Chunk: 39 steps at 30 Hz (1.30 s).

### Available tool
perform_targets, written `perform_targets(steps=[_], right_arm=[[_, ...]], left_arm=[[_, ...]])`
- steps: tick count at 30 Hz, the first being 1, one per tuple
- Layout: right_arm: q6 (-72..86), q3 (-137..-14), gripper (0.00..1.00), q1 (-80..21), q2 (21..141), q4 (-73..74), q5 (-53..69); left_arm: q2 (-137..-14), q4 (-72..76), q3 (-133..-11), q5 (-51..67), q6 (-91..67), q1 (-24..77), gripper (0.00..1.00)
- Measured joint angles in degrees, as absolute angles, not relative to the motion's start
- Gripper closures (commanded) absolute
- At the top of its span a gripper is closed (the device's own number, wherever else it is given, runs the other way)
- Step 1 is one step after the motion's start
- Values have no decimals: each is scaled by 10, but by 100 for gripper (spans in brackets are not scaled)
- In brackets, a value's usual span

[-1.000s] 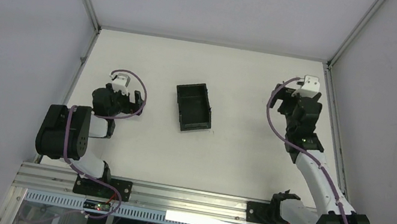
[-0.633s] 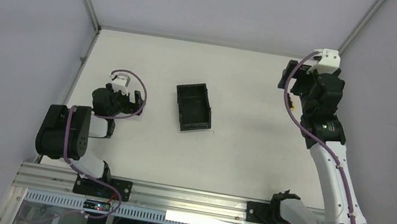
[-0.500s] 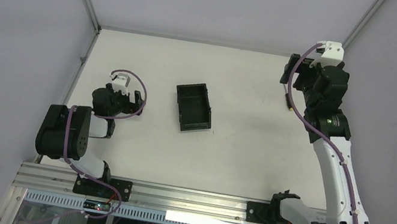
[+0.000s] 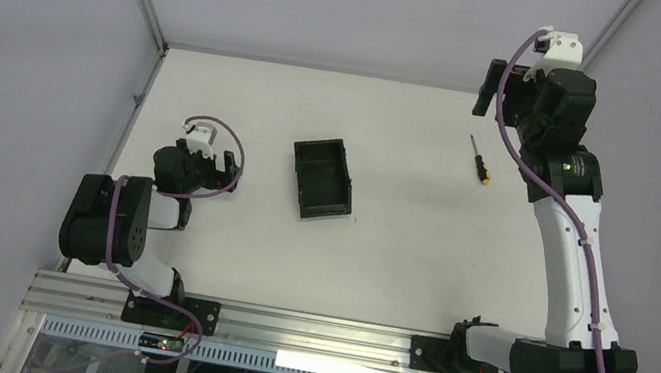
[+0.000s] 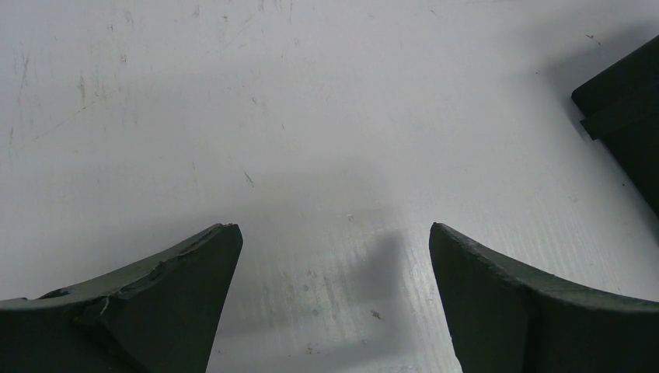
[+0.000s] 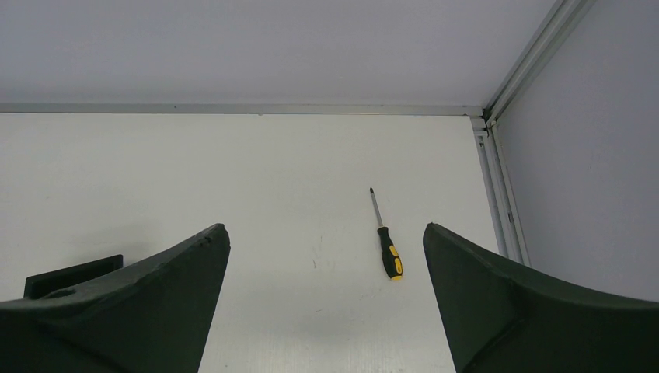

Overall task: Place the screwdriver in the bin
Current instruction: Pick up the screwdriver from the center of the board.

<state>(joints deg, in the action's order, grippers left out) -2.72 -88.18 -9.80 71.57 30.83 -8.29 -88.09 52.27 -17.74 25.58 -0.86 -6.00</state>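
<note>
- Rising toward the far right corner over the last second, the right arm (image 4: 568,247) had uncovered the screwdriver (image 4: 481,161). The right gripper (image 6: 325,233) hung above the table (image 4: 397,248), its fingers spread wide and holding nothing.
- Left gripper (image 5: 334,229) sat low over the table, left of the bin (image 4: 320,177), unmoved, with its fingers wide apart and empty.
- Bin lay mid-table, open side up.
- Screwdriver lay flat on the table, well right of the bin. Its long axis ran near-to-far, with the tip pointing toward the far edge and slightly left and the yellow-black handle nearer the robot.
</note>
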Motion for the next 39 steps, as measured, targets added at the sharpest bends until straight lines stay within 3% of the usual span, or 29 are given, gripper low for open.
perform_targets(steps=[12,26,39], right_arm=[[-27,-946,1,-67,797,363,-72],[-16,-959,1,13,1023,394,-21],[-17,-959,3,36,1141,388,-15]], left_arm=[[-881,523,-177,256,-9,-60,1],[-881,523,-177,256,-9,-60,1],[-881,523,-177,256,-9,-60,1]])
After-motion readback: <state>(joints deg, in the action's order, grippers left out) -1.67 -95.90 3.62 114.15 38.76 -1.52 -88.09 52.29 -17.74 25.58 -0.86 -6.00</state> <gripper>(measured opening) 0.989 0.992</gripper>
